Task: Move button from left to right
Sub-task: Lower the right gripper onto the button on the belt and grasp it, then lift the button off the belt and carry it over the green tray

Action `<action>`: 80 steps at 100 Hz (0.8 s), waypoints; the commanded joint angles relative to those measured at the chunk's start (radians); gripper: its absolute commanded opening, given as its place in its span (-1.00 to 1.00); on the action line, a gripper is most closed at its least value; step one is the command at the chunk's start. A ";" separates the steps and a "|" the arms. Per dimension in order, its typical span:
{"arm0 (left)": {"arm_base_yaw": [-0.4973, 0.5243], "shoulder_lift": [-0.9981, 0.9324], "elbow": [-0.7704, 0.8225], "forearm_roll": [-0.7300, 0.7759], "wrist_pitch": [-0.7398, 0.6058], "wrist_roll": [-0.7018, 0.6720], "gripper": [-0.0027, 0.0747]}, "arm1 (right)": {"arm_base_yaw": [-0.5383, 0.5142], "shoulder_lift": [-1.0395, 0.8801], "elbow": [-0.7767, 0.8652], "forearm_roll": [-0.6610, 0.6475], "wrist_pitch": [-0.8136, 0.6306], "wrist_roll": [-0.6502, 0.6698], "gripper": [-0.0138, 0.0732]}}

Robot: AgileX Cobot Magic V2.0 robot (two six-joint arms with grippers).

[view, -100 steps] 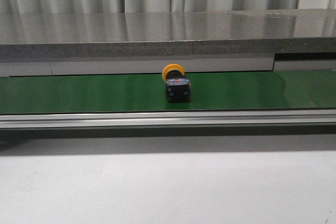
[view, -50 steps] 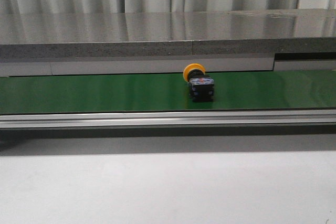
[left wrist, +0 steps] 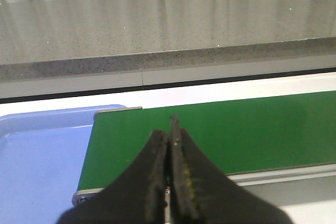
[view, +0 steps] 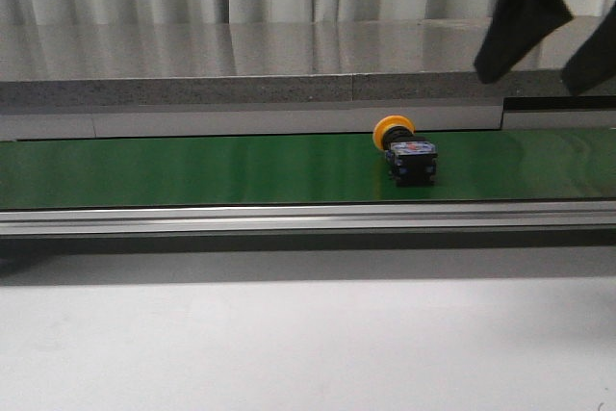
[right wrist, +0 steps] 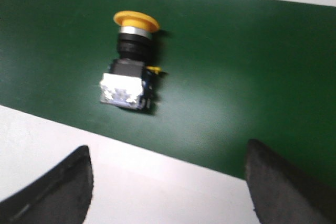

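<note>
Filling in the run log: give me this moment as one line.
button: lying on green belt, untouched | right gripper: jaws open, above button | left gripper: jaws shut, empty, by blue tray

green belt [view: 192,168], grey stone counter [view: 241,60], blue tray [left wrist: 37,161]

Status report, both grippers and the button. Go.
Left gripper shut, empty, over the belt end. Right gripper open, above the button, not touching. Button lying on its side on the belt, cap away from camera. Nothing blocking.

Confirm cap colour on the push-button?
Yellow-orange cap on the push-button; clearest in the right wrist view.
</note>
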 commanded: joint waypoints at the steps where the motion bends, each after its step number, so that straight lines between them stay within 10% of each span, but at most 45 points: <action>1: -0.008 0.004 -0.026 -0.011 -0.086 0.002 -0.98 | 0.025 0.032 -0.081 0.009 -0.046 -0.022 0.68; 80: -0.008 0.004 -0.026 -0.011 -0.086 0.002 -0.98 | 0.061 0.317 -0.233 -0.248 -0.025 0.010 0.55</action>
